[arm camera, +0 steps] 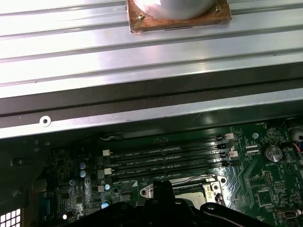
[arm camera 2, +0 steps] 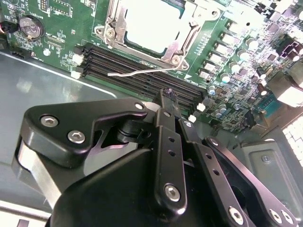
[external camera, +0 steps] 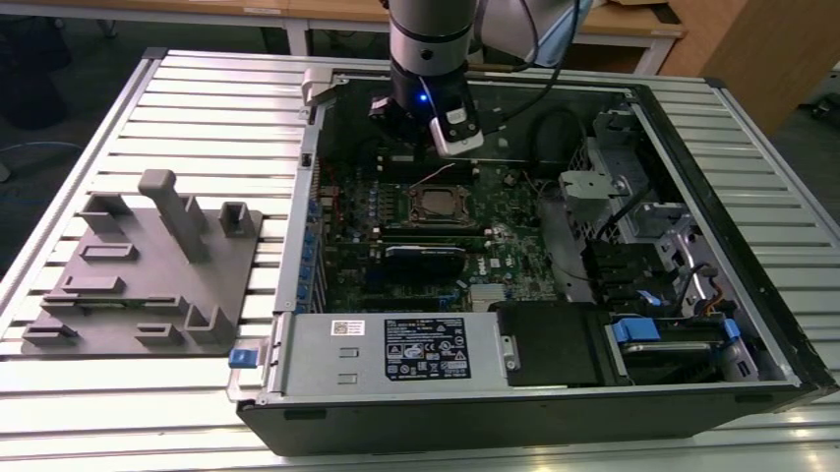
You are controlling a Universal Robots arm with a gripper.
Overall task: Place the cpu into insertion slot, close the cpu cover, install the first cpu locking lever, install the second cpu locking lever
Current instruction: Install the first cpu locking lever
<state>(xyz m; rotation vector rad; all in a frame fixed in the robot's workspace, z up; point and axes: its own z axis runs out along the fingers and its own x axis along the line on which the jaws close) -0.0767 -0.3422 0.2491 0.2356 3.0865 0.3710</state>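
- Nearest us in the exterior view, a slatted metal table (external camera: 105, 413) carries an open computer case (external camera: 525, 418) lying on its side. A grey power supply (external camera: 381, 349) sits along the case's near edge.
- On the exterior view's left, just beside the case, a grey fixture plate (external camera: 145, 285) with upright pegs rests on the table.
- Further in, the green circuit board (external camera: 354, 261) covers the floor of the case.
- Near the board's middle we find the insertion slot (arm camera 2: 110, 32), with the cpu (arm camera 2: 151, 19) seated in it, silver top facing up.
- The cpu cover (arm camera 2: 185, 34) lies down over the cpu, its window framing the metal top.
- One thin wire locking lever (arm camera 2: 142, 72) sticks out from the slot's edge across the long black memory slots (arm camera 2: 118, 59), not tucked in along the cover.
- Just past the slot, the gripper (arm camera 2: 168, 94) hangs over the memory slots, close to that lever; we cannot tell whether they touch. Its fingers are closed together, and we see nothing between them.
- The arm (external camera: 431, 39) rises above the gripper.
- Farthest off, in the first wrist view, a round silver part on a copper-coloured base (arm camera: 177, 19) sits on the table slats beyond the case wall.
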